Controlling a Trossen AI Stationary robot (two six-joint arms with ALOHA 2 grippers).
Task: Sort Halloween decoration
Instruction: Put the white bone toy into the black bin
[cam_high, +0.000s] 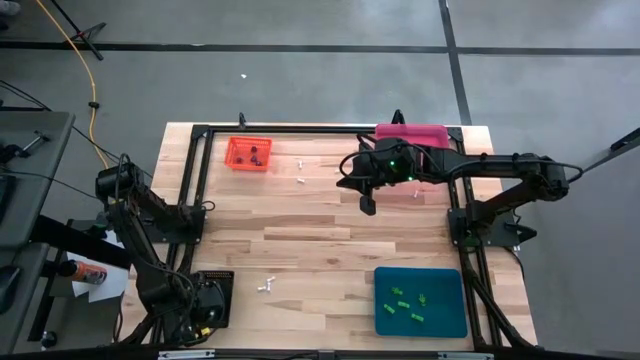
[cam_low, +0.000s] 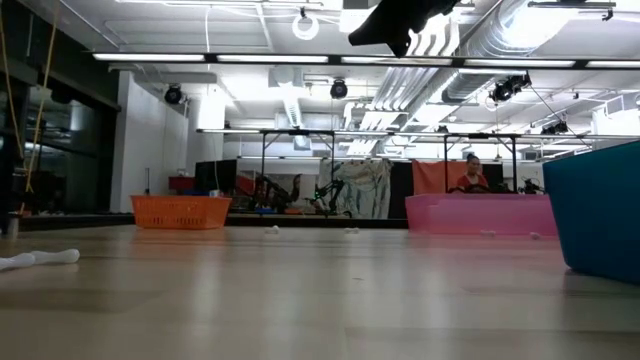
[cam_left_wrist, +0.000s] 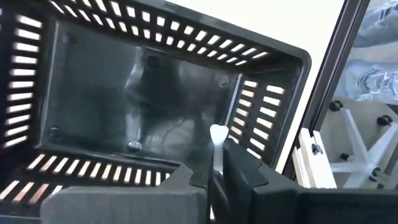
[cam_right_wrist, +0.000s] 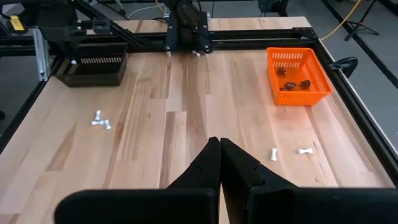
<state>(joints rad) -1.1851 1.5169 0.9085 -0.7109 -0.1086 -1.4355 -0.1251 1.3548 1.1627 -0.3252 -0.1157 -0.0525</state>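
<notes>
My left gripper (cam_left_wrist: 217, 154) points down into the black tray (cam_left_wrist: 124, 93) at the table's near left corner (cam_high: 214, 285), shut on a white bone-shaped trinket (cam_left_wrist: 217, 138). Over the middle of the table, toward the far side, my right gripper (cam_right_wrist: 219, 147) hangs shut with nothing in it (cam_high: 368, 205). Three white bones (cam_right_wrist: 101, 120) lie on the wood near the black tray, and two more (cam_right_wrist: 289, 152) lie beside the orange tray (cam_right_wrist: 297, 74), which holds dark brown trinkets (cam_right_wrist: 292, 84). Several green trinkets (cam_high: 408, 303) lie in the teal tray (cam_high: 450, 325). My left gripper pinches the white bone's shaft (cam_left_wrist: 217, 155) between its two fingers, which come from above and slant down. The bone lies along the fingers. Its knobbed end (cam_left_wrist: 217, 131) sticks out past the fingertips, clear above the black tray's floor.
A pink tray (cam_high: 410, 131) stands at the far edge, partly under my right arm. A black metal frame (cam_high: 300, 128) runs around the work area. One more white bone (cam_high: 410, 195) lies near my right gripper. Bare wood spreads across the table's middle.
</notes>
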